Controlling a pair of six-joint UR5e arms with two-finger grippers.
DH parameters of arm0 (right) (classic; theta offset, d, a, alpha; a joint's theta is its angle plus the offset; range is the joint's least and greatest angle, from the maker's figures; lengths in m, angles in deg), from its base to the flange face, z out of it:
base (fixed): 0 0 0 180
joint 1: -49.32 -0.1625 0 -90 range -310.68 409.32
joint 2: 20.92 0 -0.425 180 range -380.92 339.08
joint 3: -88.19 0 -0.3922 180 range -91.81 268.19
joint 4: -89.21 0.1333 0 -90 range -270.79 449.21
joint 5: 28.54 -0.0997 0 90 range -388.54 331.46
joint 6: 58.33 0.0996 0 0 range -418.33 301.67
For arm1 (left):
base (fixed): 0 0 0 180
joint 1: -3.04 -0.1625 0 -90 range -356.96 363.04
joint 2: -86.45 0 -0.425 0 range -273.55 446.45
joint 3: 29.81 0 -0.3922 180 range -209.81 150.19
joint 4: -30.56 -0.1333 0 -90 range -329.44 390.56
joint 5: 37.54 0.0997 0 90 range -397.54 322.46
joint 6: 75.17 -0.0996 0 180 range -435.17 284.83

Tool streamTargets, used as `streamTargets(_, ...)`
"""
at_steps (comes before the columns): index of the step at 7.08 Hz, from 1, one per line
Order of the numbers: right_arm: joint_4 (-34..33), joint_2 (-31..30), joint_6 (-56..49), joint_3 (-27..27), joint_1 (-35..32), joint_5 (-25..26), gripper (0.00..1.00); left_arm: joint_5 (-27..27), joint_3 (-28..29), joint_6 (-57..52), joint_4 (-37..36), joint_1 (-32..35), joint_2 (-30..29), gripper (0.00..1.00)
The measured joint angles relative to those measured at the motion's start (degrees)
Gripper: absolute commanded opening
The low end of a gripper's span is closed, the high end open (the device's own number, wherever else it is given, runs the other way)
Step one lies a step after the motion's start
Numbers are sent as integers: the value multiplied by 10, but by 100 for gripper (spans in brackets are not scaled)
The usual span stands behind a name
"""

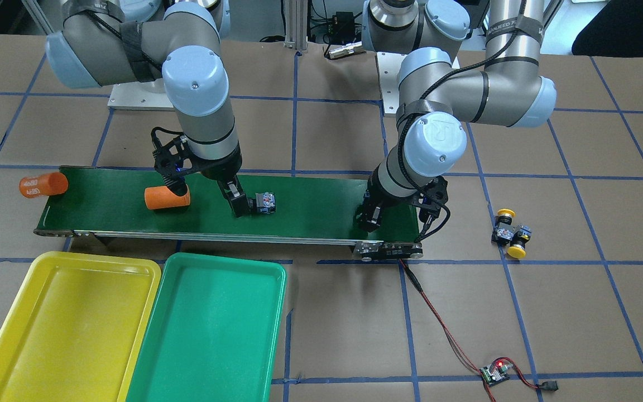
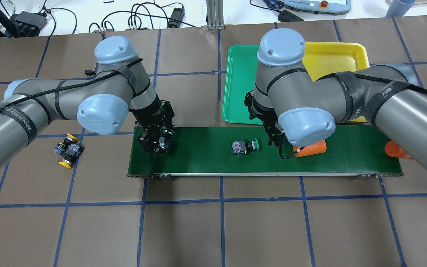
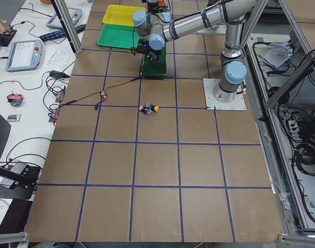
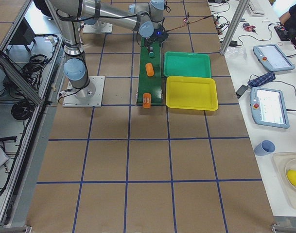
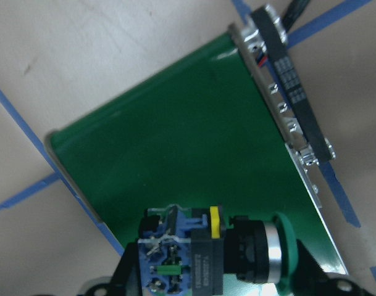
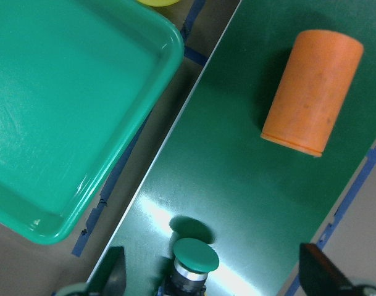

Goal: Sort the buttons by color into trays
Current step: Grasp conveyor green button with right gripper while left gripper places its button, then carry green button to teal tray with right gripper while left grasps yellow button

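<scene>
A green-capped button (image 1: 263, 204) lies on its side mid-belt; it also shows in the overhead view (image 2: 245, 145). My right gripper (image 6: 215, 277) is open just above it, one finger on each side of its green cap (image 6: 196, 256). My left gripper (image 2: 156, 144) is low over the belt's end, shut on a second green button (image 5: 212, 256). Two yellow-capped buttons (image 1: 510, 234) lie together on the table beyond that end. The yellow tray (image 1: 65, 324) and the green tray (image 1: 210, 329) sit side by side next to the belt, both empty.
The dark-green conveyor belt (image 2: 206, 155) carries an orange cylinder (image 1: 168, 198) under my right wrist. Another orange cylinder (image 1: 42, 184), printed 4680, lies at its far end. A small circuit board (image 1: 494, 373) with a red light lies on the table, wired to the belt.
</scene>
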Motion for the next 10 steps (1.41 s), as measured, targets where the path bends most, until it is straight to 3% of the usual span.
streamTargets(1, -5, 12, 2, 0, -2, 0, 100, 2, -12, 39, -28, 8, -1, 85)
streamTargets(2, -7, 20, 4, 0, -3, -1, 100, 6, -18, 54, -40, 12, 2, 100)
streamTargets(6, -14, 41, 14, -11, -9, -9, 98, 13, -11, -3, -40, 6, 28, 100)
streamTargets(7, -26, 42, 14, -22, -9, -11, 69, 40, -7, -81, -25, -17, 36, 100)
streamTargets(8, -33, 42, 15, -29, -9, -11, 27, 71, -3, -192, -8, -58, 46, 100)
streamTargets(9, -35, 41, 13, -31, -7, -11, 0, 88, 0, -313, 0, -105, 54, 100)
streamTargets(10, -37, 40, 9, -31, -3, -10, 0, 94, 4, -432, 0, -162, 55, 100)
